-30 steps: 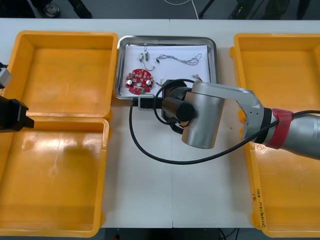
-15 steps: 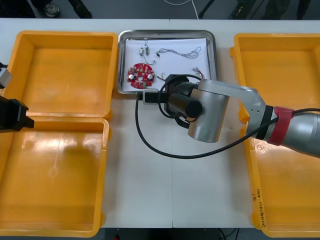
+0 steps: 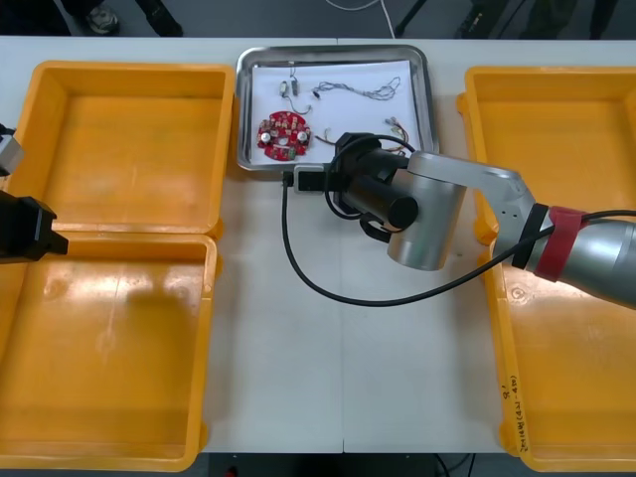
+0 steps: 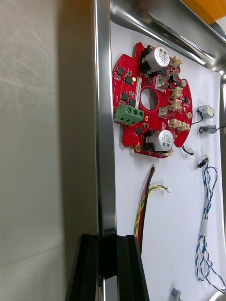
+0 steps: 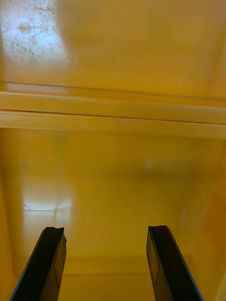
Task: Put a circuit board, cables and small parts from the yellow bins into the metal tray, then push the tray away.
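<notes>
A light counter carries four yellow bins, at 10, 8, 2 and 4 o'clock, and one metal tray, white inside, at 12 o'clock between the two far bins. In the front view the right gripper sits at the tray's 6 o'clock rim, near the rim's middle. The right wrist view adds that this gripper has its two fingers pinched on the tray's rim, which runs between them. One round red circuit board lies at the tray's 8 o'clock, with one twisted blue and white cable toward 1 o'clock. Close up, the board has two small metal parts just beside it. A red and yellow cable lies between board and fingers, and the blue and white cable lies farther in. A third metal part sits near the fingers. The left gripper waits at 9 o'clock. Its wrist view shows it wide open and holding nothing over the bare bin floors. The tray's 9 o'clock rim lies just beside the far left bin, with a slim gap at 3 o'clock. Its far rim is near the counter's far edge. Bare counter runs toward 6 o'clock, crossed by the arm's looping black cable.
</notes>
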### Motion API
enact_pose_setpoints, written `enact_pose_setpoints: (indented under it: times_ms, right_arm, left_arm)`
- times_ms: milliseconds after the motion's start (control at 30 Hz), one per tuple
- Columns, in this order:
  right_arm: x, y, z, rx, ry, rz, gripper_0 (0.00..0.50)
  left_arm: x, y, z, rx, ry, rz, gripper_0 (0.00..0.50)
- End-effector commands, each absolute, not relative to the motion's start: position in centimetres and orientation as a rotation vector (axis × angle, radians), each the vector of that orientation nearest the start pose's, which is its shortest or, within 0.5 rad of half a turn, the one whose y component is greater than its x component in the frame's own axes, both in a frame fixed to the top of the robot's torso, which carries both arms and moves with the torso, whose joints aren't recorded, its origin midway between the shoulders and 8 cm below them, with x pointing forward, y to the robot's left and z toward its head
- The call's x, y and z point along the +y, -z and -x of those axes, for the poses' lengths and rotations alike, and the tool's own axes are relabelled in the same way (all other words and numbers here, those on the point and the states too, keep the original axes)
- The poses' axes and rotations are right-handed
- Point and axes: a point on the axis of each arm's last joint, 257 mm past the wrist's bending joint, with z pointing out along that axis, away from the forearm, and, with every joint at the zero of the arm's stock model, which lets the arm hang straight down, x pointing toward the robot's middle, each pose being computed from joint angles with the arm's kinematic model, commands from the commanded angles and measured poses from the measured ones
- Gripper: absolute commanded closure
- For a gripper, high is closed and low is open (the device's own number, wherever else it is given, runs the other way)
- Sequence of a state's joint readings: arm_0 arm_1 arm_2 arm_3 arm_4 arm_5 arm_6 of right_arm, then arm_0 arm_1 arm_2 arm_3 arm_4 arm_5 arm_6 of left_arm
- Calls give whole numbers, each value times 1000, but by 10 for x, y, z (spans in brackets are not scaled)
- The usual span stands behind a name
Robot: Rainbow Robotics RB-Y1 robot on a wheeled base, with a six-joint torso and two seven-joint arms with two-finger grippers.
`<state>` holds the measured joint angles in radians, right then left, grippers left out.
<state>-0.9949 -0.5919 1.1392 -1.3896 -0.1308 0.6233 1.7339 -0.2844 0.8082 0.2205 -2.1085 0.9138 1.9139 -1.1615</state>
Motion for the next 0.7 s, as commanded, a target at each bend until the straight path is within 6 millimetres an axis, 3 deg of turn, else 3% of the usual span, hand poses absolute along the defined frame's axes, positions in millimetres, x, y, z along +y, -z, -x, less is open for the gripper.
enact_pose_setpoints:
  times_ms: [33,500,700]
  right_arm:
    - [-25,162,-641,1253,655,1536,500]
    - [-31,143,-661,1264,672,1470,500]
    - [-29,145,-662,1273,669,1463,500]
  left_arm:
    - [361,141,-390,2680,-5,-52,0]
    - [361,141,-390,2680,-5,-52,0]
    - [361,141,-390,2680,-5,-52,0]
